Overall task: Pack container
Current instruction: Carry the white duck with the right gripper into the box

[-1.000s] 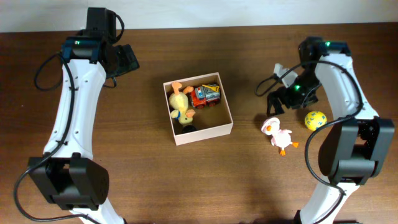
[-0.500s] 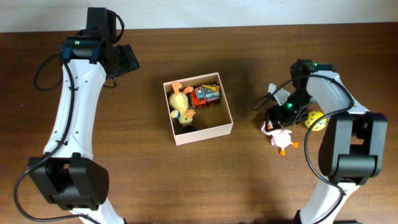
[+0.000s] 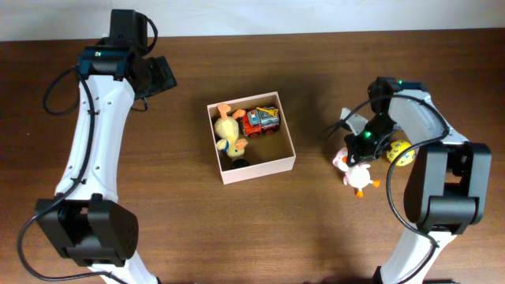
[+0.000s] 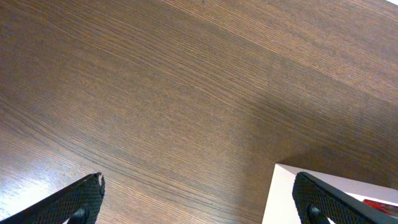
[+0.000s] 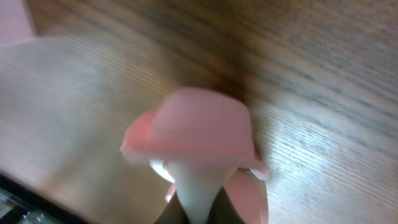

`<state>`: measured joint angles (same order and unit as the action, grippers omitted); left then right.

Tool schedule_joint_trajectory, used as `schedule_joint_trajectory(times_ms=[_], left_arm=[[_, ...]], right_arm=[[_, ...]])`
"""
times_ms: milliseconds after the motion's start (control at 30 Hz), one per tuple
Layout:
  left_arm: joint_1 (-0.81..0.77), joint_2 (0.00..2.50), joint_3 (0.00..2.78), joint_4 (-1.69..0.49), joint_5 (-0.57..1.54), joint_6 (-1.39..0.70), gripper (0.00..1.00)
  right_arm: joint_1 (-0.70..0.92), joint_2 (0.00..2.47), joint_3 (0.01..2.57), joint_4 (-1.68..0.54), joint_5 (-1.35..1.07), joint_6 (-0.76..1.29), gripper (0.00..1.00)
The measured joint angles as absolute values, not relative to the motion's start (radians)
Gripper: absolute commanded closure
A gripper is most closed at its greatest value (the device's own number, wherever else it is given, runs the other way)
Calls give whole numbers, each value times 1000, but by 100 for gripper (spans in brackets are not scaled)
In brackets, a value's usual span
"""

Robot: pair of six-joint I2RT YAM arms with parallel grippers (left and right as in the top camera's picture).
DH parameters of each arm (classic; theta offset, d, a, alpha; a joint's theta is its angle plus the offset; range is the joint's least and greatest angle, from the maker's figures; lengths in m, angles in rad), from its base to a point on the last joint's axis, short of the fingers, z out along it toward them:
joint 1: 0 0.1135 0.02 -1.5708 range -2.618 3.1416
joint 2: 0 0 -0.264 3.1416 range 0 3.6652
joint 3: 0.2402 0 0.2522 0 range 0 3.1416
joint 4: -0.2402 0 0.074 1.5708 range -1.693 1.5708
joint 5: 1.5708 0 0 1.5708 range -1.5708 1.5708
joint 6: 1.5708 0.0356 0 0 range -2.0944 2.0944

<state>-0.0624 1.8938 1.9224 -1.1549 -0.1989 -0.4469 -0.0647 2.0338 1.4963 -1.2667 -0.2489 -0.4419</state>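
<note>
The container (image 3: pixel 259 169), a square shallow box with cream-white walls, sits open-topped and slightly askew on the table (image 3: pixel 316 229). It holds a yellow plush duck (image 3: pixel 229 130), a red toy truck (image 3: pixel 260 121) and, seemingly, something dark (image 3: pixel 241 160).

The wooden table (image 3: pixel 252 229) bears the container (image 3: pixel 259 170) — plus a white goose toy (image 3: pixel 359 178) and yellow ball (image 3: pixel 403 154).

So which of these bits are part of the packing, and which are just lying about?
Part of the job: the container; the yellow duck and red truck inside it; the white duck under the right end effector; probably the yellow ball.

Just lying about: nothing loose that I see; the left end effector hangs open over the table.
</note>
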Motion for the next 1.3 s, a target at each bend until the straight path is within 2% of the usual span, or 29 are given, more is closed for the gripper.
schedule_joint_trajectory(times_ms=[300,500,833,1300], left_arm=[[-62,1894,1922,-1155,-199,-447,1],[-62,1894,1922,-1155,-199,-447,1],[-62,1894,1922,-1155,-199,-447,1],[-62,1894,1922,-1155,-199,-447,1]], right_arm=[[7,2037,1945,-1490,-250,-418,96],[116,2037,2176,-1508,-254,-416,96],[330,2061,2203,-1407,-312,-286,96],[418,2209,2203,-1402,-245,-189,96]])
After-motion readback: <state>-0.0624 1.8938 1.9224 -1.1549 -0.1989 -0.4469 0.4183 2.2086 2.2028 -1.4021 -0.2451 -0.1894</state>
